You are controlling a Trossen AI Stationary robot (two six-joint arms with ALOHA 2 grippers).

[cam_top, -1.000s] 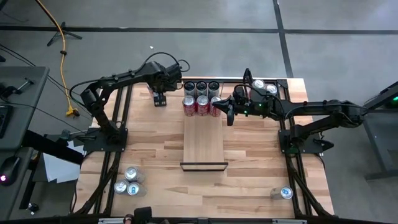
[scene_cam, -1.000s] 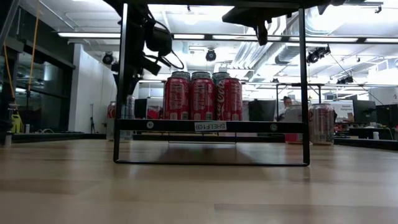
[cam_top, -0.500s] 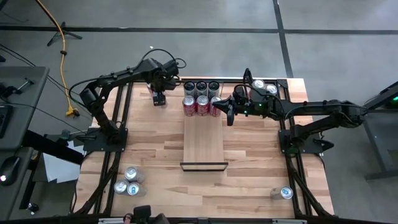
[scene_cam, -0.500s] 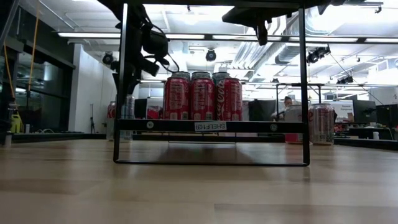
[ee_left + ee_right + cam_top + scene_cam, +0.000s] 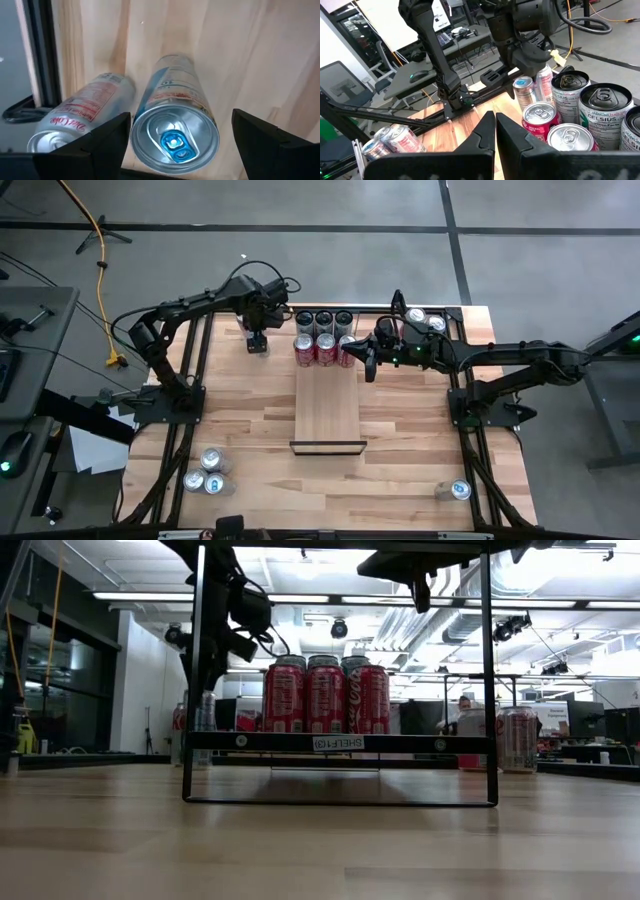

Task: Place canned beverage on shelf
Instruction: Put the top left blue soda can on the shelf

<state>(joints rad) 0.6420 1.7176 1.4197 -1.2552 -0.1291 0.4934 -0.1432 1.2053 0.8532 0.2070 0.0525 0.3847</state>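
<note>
The left gripper [image 5: 175, 142], jaws spread, straddled an upright silver can [image 5: 175, 135] on the worktop [image 5: 250, 420] beside the shelf [image 5: 328, 405], ready to clench and lift, while the clenched right gripper [image 5: 368, 366] waited nearby.

Under my left wrist stands a slim, glossy aluminium can with a blue pull tab [image 5: 174, 129] on the pale, smooth-grained wooden desk [image 5: 260, 60]. My matt black plastic fingers [image 5: 262, 137] flank it. The smooth pale wood shelf panel [image 5: 328, 405] looks satin.
</note>
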